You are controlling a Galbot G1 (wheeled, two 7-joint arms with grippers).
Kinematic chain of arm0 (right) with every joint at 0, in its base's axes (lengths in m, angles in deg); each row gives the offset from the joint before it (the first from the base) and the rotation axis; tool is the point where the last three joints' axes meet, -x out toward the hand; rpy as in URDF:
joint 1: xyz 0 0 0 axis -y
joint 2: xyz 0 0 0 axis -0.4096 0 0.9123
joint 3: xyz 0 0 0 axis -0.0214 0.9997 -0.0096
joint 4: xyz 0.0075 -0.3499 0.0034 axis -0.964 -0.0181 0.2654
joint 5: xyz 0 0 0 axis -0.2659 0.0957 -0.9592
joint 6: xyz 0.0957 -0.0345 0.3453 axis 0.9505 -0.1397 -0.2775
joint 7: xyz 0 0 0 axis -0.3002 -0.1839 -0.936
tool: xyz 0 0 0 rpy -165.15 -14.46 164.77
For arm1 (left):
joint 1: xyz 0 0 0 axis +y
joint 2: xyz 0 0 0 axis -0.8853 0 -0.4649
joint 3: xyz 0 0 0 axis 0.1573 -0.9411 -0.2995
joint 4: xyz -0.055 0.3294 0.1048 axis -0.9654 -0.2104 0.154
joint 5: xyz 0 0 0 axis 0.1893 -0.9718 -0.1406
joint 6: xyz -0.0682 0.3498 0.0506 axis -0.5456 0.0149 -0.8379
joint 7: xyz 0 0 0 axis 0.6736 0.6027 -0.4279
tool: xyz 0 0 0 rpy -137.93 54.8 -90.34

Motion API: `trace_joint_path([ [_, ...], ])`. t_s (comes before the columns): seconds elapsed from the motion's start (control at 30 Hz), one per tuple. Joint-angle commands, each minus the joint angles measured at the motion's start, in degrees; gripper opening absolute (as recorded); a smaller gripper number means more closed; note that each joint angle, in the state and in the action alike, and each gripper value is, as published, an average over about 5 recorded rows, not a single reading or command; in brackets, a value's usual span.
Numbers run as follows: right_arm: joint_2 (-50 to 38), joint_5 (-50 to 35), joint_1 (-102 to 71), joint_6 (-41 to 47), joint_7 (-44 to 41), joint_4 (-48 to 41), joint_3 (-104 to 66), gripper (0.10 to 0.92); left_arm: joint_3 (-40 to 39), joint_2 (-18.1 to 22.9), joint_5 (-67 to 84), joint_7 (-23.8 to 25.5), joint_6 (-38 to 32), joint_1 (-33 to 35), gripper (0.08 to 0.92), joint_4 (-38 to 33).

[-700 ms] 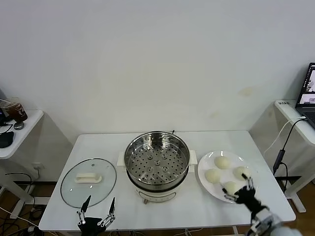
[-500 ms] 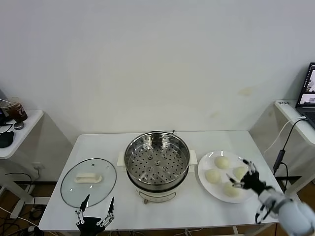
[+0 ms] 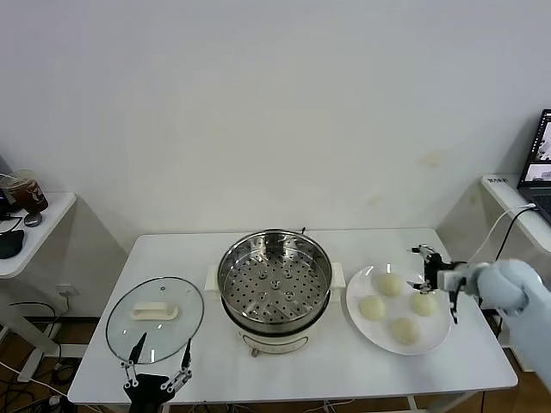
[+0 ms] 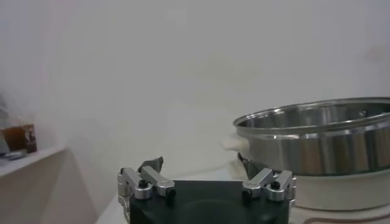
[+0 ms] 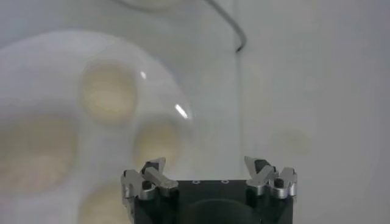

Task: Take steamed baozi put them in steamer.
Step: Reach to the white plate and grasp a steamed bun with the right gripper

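Since the earlier frames the right gripper [image 3: 426, 268] has swung up from the near edge of the plate [image 3: 360, 281] to its far right side — it now hangs above the plate's outer rim, fingers spread wide and holding nothing. Its wrist camera looks down past the spread fingertips [image 5: 153, 168] at the blurred buns on the white dish.

All four steamed baozi [image 3: 388, 284] still lie on the plate, to the right of the steamer [image 3: 275, 280]; the nearest one sits just beside the gripper, not touched as far as I can tell. The steamer stands in the middle of the white table [image 3: 172, 249], its perforated tray bare.

On the left of it the glass lid [image 3: 155, 318] lies flat with its white handle up. The left gripper [image 3: 157, 368] has risen slightly at the table's near edge — it waits just in front of the lid, jaws wide apart, empty.
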Motion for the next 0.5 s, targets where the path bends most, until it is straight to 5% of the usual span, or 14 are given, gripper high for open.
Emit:
trace_joint_path([
  [0.03, 6.69, -2.21, 23.47, 0.62, -13.41, -18.49, 24.49, 0.823, 1.47, 0.04, -0.75, 0.05, -0.41, -0.26, 0.823, 0.15],
  [0.5, 11.83, -1.12, 23.88, 3.41, -12.00, -23.32, 27.63, 0.823, 2.49, -0.08, -0.27, 0.17, -0.44, -0.41, 0.823, 0.27],
])
